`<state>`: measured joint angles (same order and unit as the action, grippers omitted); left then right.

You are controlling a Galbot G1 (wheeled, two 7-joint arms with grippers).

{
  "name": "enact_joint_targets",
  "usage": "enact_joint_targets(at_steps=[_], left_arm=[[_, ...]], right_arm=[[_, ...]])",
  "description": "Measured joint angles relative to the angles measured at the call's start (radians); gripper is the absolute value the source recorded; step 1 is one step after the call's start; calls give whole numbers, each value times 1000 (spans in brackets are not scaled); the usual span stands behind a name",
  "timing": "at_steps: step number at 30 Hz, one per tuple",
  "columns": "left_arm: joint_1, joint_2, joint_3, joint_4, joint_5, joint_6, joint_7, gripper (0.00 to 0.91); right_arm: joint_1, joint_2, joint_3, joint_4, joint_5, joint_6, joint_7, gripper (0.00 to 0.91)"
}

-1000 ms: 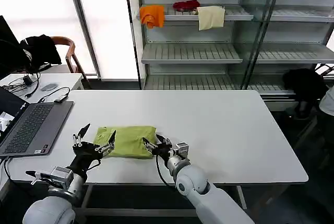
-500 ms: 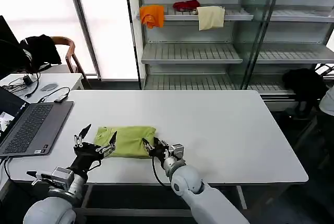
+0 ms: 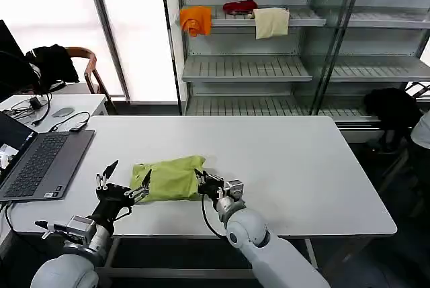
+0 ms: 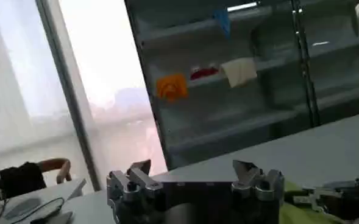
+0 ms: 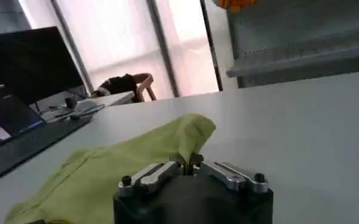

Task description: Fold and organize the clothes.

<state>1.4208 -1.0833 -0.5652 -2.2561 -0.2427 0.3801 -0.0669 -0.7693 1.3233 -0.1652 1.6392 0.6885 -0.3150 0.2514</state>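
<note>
Lime-green fabric is pinched between the fingers of my right hand (image 3: pixel 201 179): in the right wrist view the two fingers (image 5: pixel 167 172) press together on a raised fold of the T-shirt (image 3: pixel 169 178), which peaks just above them. My left hand (image 3: pixel 123 182) hangs just past the shirt's other end with its fingers spread wide, holding nothing; in the left wrist view its two fingertips (image 4: pixel 247 170) stand well apart.

Folded into a rough rectangle, the shirt lies on the white surface (image 3: pixel 295 167) close to the near edge, left of the middle, between my two hands. Its right end is lifted by my grip. Whether the far layers lie flat I cannot tell, and no print or writing shows on the upper face. In the left wrist view only a corner of the green cloth (image 4: pixel 301 213) shows, cut off at the frame's edge.

An open grey laptop (image 3: pixel 37 160) sits at the surface's left edge, partly cut off; its screen is too oblique to read. Cables and small items lie on a second desk (image 3: pixel 60 103) behind it, next to a chair draped with a dark garment (image 3: pixel 50 63).

Beyond the far edge stand metal shelves (image 3: pixel 269 66). The upper shelf holds an orange cloth (image 3: pixel 195 19), a red one (image 3: pixel 240 7) and a cream one (image 3: pixel 271 22), the cream and orange hanging over the rim.
</note>
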Motion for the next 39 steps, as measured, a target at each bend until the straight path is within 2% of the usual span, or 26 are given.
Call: enact_joint_targets(at_steps=[9,10,11,19,28,34,39], left_arm=[[6,-7,5,-3,2,-2,-1,907],[7,-8,7,-3,4,-2,-1,907],[7,-8,10,-3,5,-2,-1,907],[12,-6,18,-13,9,-1,-5,907],[30,3,20,-40,4,5,-22,907],[58,-6,48,-70,4,-9,-73,907],[98,-4,52,-63,2,-75,-137,907]], right_arm=[[-32,-112,78,79,33,-1,-4,0],[-38,-123,88,83,34,0,-5,816],[-45,-136,100,87,36,1,-5,907],[-99,-200,183,105,17,-25,-7,907],[-171,-288,323,190,-72,-51,-30,907],[-314,-363,493,309,-109,14,-39,907],[-510,-387,632,415,-156,131,-21,907]])
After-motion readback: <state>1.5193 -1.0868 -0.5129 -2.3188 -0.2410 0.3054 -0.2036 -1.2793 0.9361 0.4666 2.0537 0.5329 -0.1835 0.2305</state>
